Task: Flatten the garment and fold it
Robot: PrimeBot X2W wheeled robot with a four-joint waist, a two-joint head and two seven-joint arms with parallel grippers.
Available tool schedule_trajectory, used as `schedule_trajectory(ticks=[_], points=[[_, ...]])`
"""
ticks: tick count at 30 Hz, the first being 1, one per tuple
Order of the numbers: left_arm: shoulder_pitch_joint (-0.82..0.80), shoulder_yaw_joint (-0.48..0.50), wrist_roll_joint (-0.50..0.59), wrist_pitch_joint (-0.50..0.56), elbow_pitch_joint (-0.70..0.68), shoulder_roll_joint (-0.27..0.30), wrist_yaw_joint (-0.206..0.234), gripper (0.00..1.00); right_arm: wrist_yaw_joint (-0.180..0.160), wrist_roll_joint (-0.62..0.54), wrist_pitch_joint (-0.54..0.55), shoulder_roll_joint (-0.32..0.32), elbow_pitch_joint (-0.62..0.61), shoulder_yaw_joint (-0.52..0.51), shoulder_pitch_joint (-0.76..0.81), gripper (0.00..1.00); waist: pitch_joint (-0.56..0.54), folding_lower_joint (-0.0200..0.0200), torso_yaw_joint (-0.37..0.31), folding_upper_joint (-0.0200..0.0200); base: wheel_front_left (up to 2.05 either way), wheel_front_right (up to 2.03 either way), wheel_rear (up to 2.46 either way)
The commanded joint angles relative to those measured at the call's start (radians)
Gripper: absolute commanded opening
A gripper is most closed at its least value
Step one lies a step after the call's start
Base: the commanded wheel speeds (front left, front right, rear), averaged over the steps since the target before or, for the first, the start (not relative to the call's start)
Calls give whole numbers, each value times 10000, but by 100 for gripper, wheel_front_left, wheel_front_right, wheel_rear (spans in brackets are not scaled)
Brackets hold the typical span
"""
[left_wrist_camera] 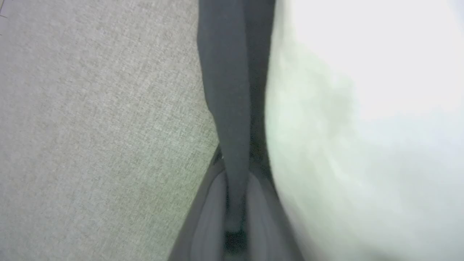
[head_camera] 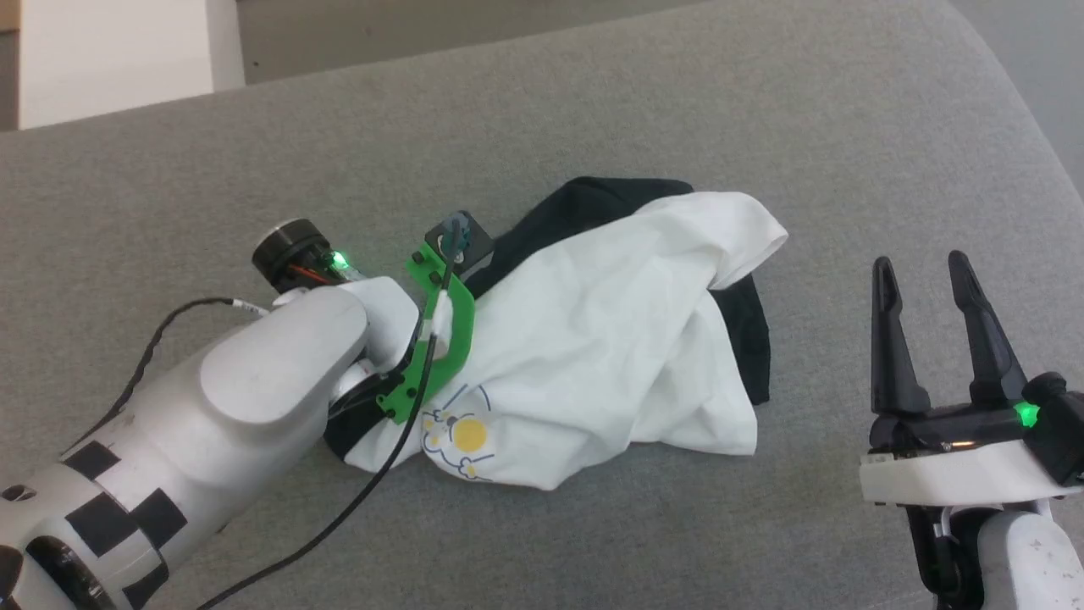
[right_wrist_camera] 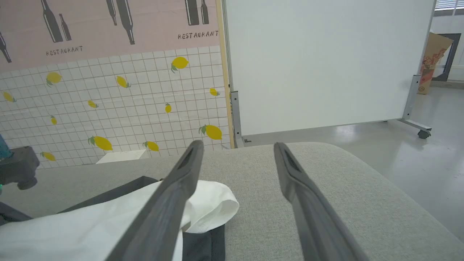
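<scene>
Lying: garment (head_camera: 593, 339) sits in a rumpled heap mid grey upholstered pad (head_camera: 677, 102), white body on top, creased & bunched, not flat.
Black parts: black sleeve (head_camera: 593, 199) sticks out at the far side. More black cloth shows under the heap's R edge.
Print: yellow-and-blue cartoon print (head_camera: 461, 436) faces up at the near-L corner, just beside the L wrist.
L arm: left arm (head_camera: 254, 373) stretches from lower L, wrist low over the heap's L edge. Green bracket (head_camera: 445, 330) & black cable (head_camera: 373, 483) are on the wrist. Fingers are hidden in head view.
L jaws: left gripper (left_wrist_camera: 237, 203) is seen v. close & blurred in its wrist view. Fingers stand nearly together w/ a strip of black cloth running up between them, white cloth bulging on one side, grey pad on the other. Narrow, pinching the garment's black part.
R jaws: right gripper (head_camera: 920, 267) is at lower R, well apart from the heap, fingers pointing up. Jaws wide, nothing between them.
R wrist view: a rounded white fold of the garment lies on the pad behind one finger, bare grey fabric between the two.
Background: white partition board (right_wrist_camera: 319, 61) on a castor frame. Lemon-print tiled wall panel (right_wrist_camera: 108, 108) w/ "RESTAURANT" lettering above.
</scene>
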Motion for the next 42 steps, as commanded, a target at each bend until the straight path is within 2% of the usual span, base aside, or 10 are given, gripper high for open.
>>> schedule_trajectory(ticks=[1, 5, 9, 14, 20, 27, 33, 34, 35, 42], points=[[181, -62, -75, -497, 10, 115, -5, 0, -15, -73, -59, 7, 11, -28, 162, 100, -556, -1, 411, 0, 0, 0, 0], [-99, 424, -149, -2446, 183, 271, 13, 0, -15, -175, -59, 7, -1, -93, 491, 100, -1139, -1, 900, 0, 0, 0, 0], [48, 1250, -520, -3841, 131, 567, 351, 0, -15, -295, -59, 7, -24, -158, 847, 100, -1593, -1, 1519, 0, 0, 0, 0], [514, 1932, -833, -4671, 127, 1514, 1036, 0, -15, -418, -59, 7, -52, -83, 1076, 100, -1870, -1, 2177, 0, 0, 0, 0], [1650, 2352, -1284, -5245, 820, 2438, 1834, 0, -15, -483, -59, 7, -91, 10, 1073, 100, -1898, -1, 2443, 0, 0, 0, 0], [3374, 2623, -2419, -5276, 2708, 2299, 2118, 0, -15, -536, -59, 7, -39, 128, 1064, 100, -1683, -1, 2312, 0, 0, 0, 0], [4276, 2628, -3053, -5029, 4120, 1713, 1718, 0, -15, -564, -59, 7, 47, 73, 1125, 100, -1667, -1, 2206, 0, 0, 0, 0], [4300, 2695, -3118, -5215, 4260, 1605, 1642, 17, -15, -570, -59, 7, 67, 49, 1162, 100, -1724, -1, 2228, 0, 0, 0, 0], [4283, 2733, -3104, -5459, 4349, 1541, 1615, 100, -15, -582, -59, 7, 89, 22, 1197, 100, -1790, -1, 2253, 0, 0, 0, 0], [3651, 3150, -2259, -8443, 4036, 1408, 2087, 100, -15, -839, -59, 7, -87, -473, 1335, 100, -2471, -1, 2589, 0, 0, 0, 0]])
